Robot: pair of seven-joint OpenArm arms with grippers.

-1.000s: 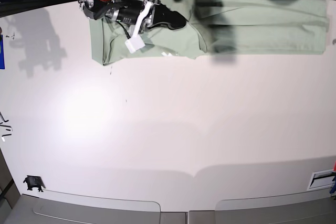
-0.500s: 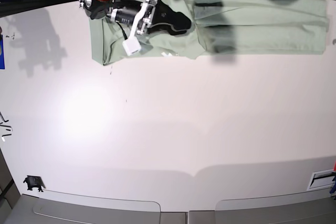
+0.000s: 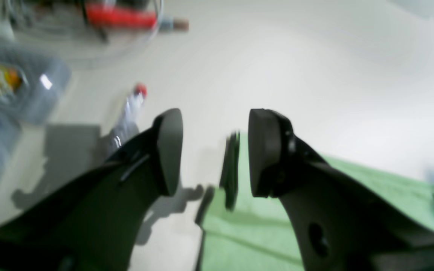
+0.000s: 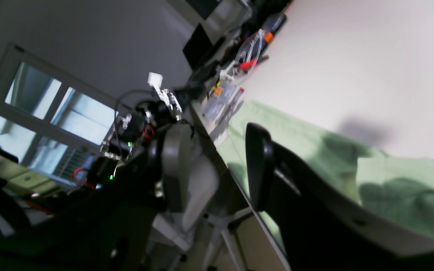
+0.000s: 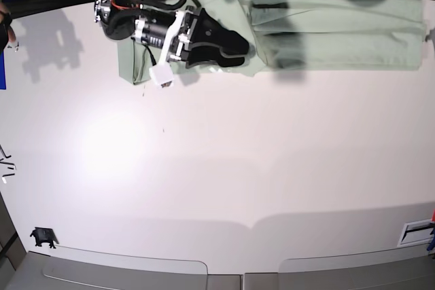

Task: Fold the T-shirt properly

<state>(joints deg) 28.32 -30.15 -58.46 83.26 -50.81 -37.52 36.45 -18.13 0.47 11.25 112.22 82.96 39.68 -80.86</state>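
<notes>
table (image 5: 204, 168): white, glare patch near left edge | window (image 4: 47, 113): daylight | wall (image 4: 89, 37): grey

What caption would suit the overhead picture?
Robot arm's open gripper hovering over a green shirt stretched along the far edge of a white table.

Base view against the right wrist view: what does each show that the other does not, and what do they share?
Only the base view shows the whole T-shirt as a long band along the table's far edge, plus the right arm's body lying over its end. Only the right wrist view shows the right tool up close, jaws apart with nothing between them, plus a window and the other arm beyond the table. Both show the green shirt on the white table.
</notes>
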